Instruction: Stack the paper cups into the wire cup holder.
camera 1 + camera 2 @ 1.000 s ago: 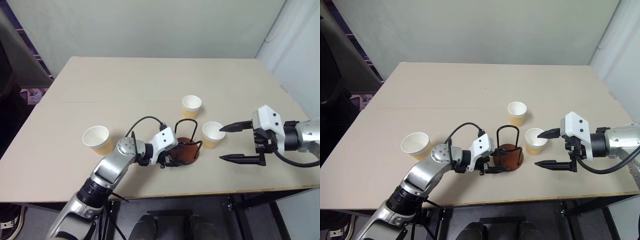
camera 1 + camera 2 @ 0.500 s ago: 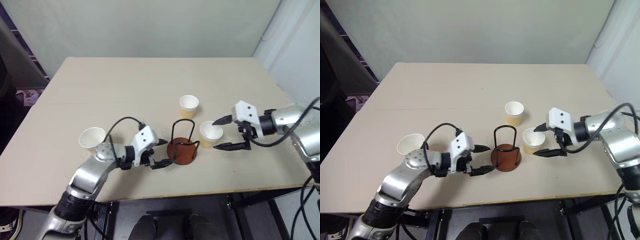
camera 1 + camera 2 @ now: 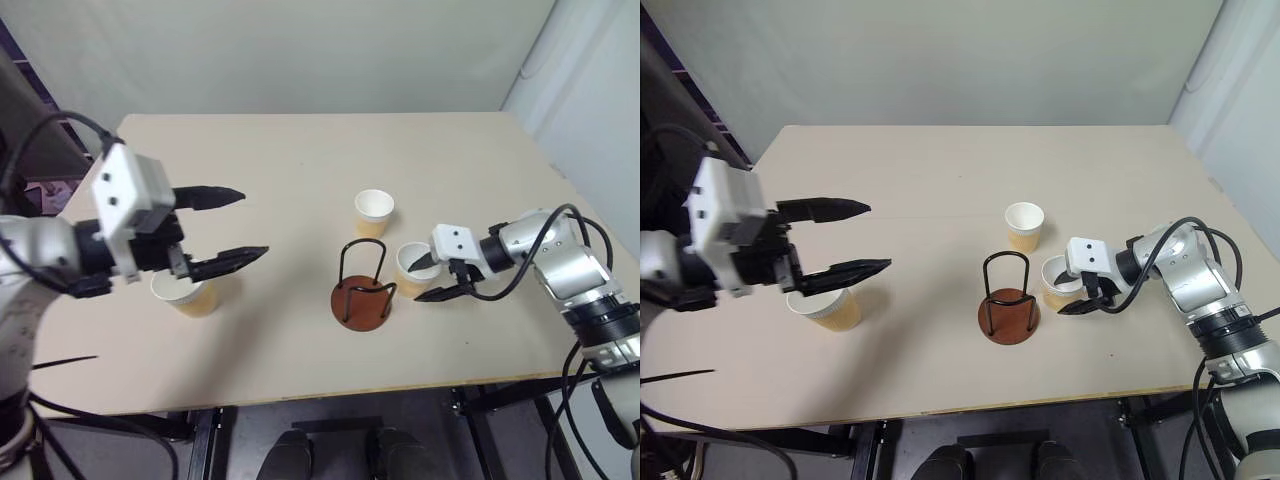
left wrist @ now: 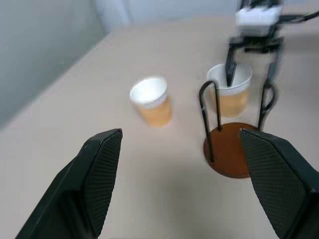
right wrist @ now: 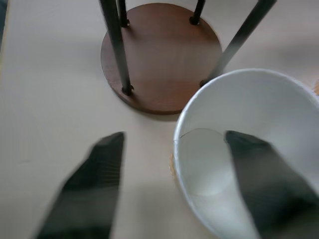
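A wide beige table (image 3: pixel 300 170) takes up most of the head camera's picture, with a pale wall behind it. At the left of the frame the left gripper (image 3: pixel 235 226) hangs raised above the table, its two black fingers spread wide apart with nothing between them, pointing toward the centre. Just below and behind those fingers, at the lower left, one of the paper cups (image 3: pixel 185 295) stands upright on the table, apart from the gripper. At the right of the frame the right gripper (image 3: pixel 427 278) reaches in from the right edge toward a second paper cup (image 3: pixel 414 266), which stands upright just right of centre. One black finger sits inside the cup's white mouth and the other lies outside its wall on the side nearer the camera; in the blurred wrist view the jaws look only partly narrowed around the wall, and it is hard to tell whether they are pressing it yet. Right beside this cup, at lower centre, stands the wire cup holder (image 3: pixel 362 290), black loops rising from a round reddish-brown base, with no cup inside it. The third paper cup (image 3: pixel 373 212) stands upright a little higher in the frame, near the holder but clear of it.
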Tool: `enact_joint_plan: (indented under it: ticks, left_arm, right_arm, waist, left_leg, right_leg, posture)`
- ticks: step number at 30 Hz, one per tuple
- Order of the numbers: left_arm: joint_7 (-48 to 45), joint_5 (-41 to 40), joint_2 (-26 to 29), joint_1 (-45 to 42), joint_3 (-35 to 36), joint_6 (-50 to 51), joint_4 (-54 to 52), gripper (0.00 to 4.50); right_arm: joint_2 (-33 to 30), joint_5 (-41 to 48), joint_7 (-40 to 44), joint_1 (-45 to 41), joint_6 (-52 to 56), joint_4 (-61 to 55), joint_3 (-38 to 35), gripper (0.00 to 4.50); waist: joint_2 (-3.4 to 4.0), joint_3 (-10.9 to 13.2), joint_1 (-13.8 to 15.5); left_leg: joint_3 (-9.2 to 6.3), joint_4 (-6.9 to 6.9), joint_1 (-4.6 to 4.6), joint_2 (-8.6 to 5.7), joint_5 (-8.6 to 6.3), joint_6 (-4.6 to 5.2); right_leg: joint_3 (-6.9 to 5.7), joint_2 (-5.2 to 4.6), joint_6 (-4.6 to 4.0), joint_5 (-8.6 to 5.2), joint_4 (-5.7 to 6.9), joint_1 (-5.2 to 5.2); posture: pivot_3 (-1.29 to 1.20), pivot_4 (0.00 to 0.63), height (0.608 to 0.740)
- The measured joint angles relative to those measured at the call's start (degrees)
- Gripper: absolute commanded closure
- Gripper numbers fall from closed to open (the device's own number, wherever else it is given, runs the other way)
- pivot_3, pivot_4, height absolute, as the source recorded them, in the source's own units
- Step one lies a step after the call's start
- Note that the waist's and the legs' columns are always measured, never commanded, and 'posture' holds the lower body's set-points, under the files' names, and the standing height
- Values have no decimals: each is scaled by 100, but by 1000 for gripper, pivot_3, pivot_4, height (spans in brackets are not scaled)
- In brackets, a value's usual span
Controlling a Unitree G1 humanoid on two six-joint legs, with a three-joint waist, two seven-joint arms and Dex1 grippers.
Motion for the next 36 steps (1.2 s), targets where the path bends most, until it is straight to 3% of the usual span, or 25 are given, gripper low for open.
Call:
enact_joint_plan:
  ticks: [6, 12, 17, 20, 23, 27, 31, 34, 36]
  left_arm:
    - [-361, -148, 215, 640, 230, 25, 149, 474]
    - [-348, -145, 261, 646, 145, -168, 285, 474]
    - [-466, -145, 385, 608, 121, -288, 461, 474]
    - [-515, -126, 433, 560, 104, -397, 586, 474]
    - [-522, -72, 431, 529, -99, -505, 643, 474]
    - [-423, -73, 415, 512, -258, -524, 636, 474]
    - [-316, -80, 414, 578, -256, -523, 568, 474]
    - [-283, -90, 406, 699, -252, -516, 527, 474]
    - [-212, -91, 402, 731, -248, -516, 509, 474]
  right_arm:
    - [7, 29, 125, -25, 40, -63, -71, 4478]
    - [-50, 223, 177, -26, 238, -258, -369, 4478]
    - [-419, 1440, 519, -841, 1045, -768, -1409, 4478]
    - [-254, 2244, 487, -1404, 1643, -1268, -1946, 4478]
    - [123, 2523, 341, -1389, 1940, -1687, -1821, 4478]
    - [270, 2107, 159, -931, 1812, -1828, -1139, 4478]
    - [266, 1879, 122, -787, 1668, -1824, -910, 4478]
    - [218, 1798, 210, -784, 1572, -1808, -845, 3896]
    - [223, 1703, 241, -785, 1482, -1778, -784, 3239]
  waist:
    - [0, 7, -10]
    - [1, 8, -32]
    - [10, 13, -53]
    - [-2, 6, -75]
    - [-2, 6, -96]
    - [1, 8, -102]
    - [3, 10, -103]
    - [3, 10, -110]
    - [3, 10, -110]
  left_leg:
    - [17, 0, -5, 54, -17, -10]
    - [44, -1, -5, 61, -19, -9]
    - [60, -3, -28, 62, -14, -16]
    - [58, -6, -17, 76, -10, -31]
    - [58, -4, -7, 88, -14, -42]
    - [56, -1, -9, 91, -17, -37]
    - [61, -1, -10, 91, -20, -34]
    - [61, -3, -9, 91, -22, -33]
    - [60, -2, -9, 92, -22, -33]
  right_leg:
    - [-8, 16, -62, -33, 12, -12]
    - [-2, 16, -75, -39, 21, -23]
    - [11, 23, -85, -46, 22, -51]
    - [12, 48, -104, -58, 21, -47]
    - [19, 61, -107, -59, 22, -45]
    - [19, 59, -98, -54, 33, -49]
    - [24, 58, -90, -49, 40, -56]
    - [24, 58, -91, -50, 43, -58]
    - [23, 59, -91, -50, 47, -59]
  posture:
    - [0, 150, 740]
    - [0, 150, 740]
    - [0, 150, 740]
    - [0, 150, 740]
    - [0, 150, 740]
    - [0, 150, 740]
    - [0, 150, 740]
    - [0, 150, 740]
    - [0, 150, 740]
